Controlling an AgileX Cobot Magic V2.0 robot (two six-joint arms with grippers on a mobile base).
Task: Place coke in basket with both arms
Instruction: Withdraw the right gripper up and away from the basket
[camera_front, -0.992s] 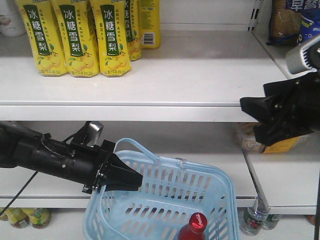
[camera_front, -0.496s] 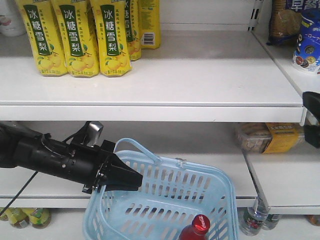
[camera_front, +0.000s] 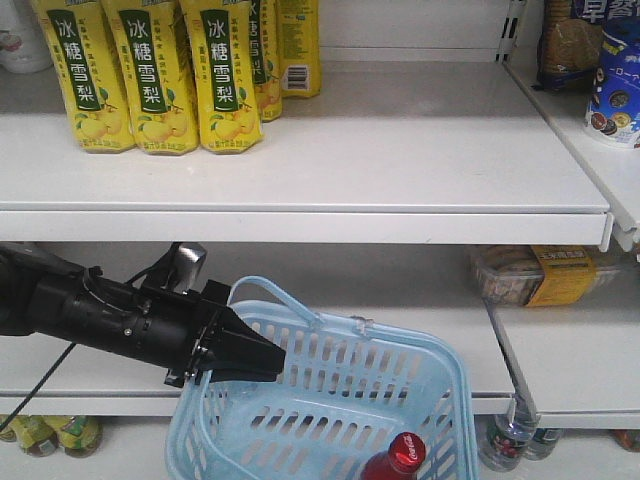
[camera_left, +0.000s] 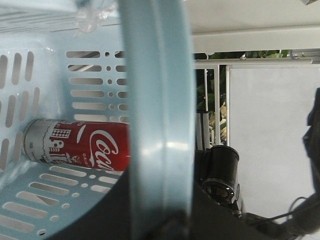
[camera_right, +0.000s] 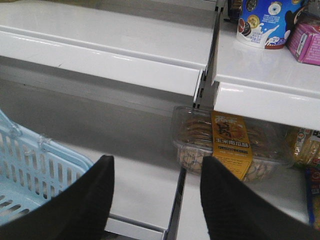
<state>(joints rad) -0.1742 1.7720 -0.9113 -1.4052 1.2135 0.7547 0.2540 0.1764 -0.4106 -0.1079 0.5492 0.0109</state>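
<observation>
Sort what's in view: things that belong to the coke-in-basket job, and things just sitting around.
Job: coke, lying inside the basket; left gripper on the basket's handle; right gripper, open.

Bystanders: yellow drink bottles, cookie tray, blue tub.

The basket (camera_front: 400, 375) is light blue plastic with a soft sheen, its slotted walls smooth and its rim (camera_left: 160, 125) catching a pale highlight. The coke (camera_left: 80, 147) has a glossy red skin with a silvery band at its lower end; its cap (camera_front: 407, 450) shines too. The left tool (camera_front: 245, 355) is matt black plastic, and the right tool's fingers (camera_right: 85, 200) show a fine rough texture. The shelves (camera_front: 330, 170) look like smooth white painted metal, semi-gloss. The biscuit tray (camera_right: 230, 145) is clear glossy plastic. The yellow drink bottles (camera_front: 150, 70) wear shiny film labels
</observation>
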